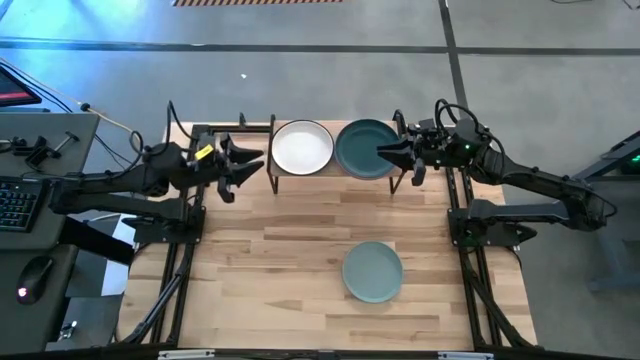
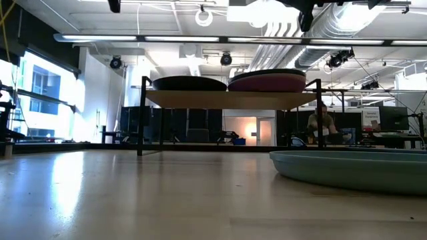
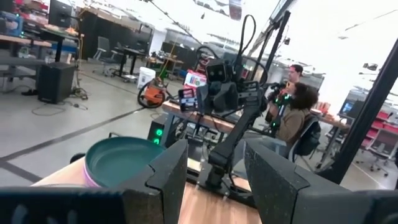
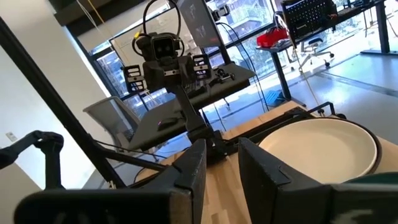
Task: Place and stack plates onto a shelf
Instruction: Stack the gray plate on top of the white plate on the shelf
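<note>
The shelf (image 1: 340, 178) stands at the table's far edge and carries a single plate and one stack. The cream-white plate (image 1: 302, 147) sits alone on the left, its outside black. The dark teal plate (image 1: 367, 149) tops the stack on the right, above a pink or purple plate (image 2: 267, 84). The pale blue-green plate (image 1: 372, 271) lies flat on the tabletop toward the near right. My right gripper (image 1: 387, 152) is open over the teal plate's right rim and looks across at the cream-white plate (image 4: 317, 149). My left gripper (image 1: 255, 163) is open just left of the shelf.
The wooden tabletop (image 1: 270, 260) lies bare between the shelf and the blue-green plate. Black frame rails run along both sides of the table. A desk with a keyboard (image 1: 15, 200) stands to the left. People sit in the room behind (image 3: 298, 106).
</note>
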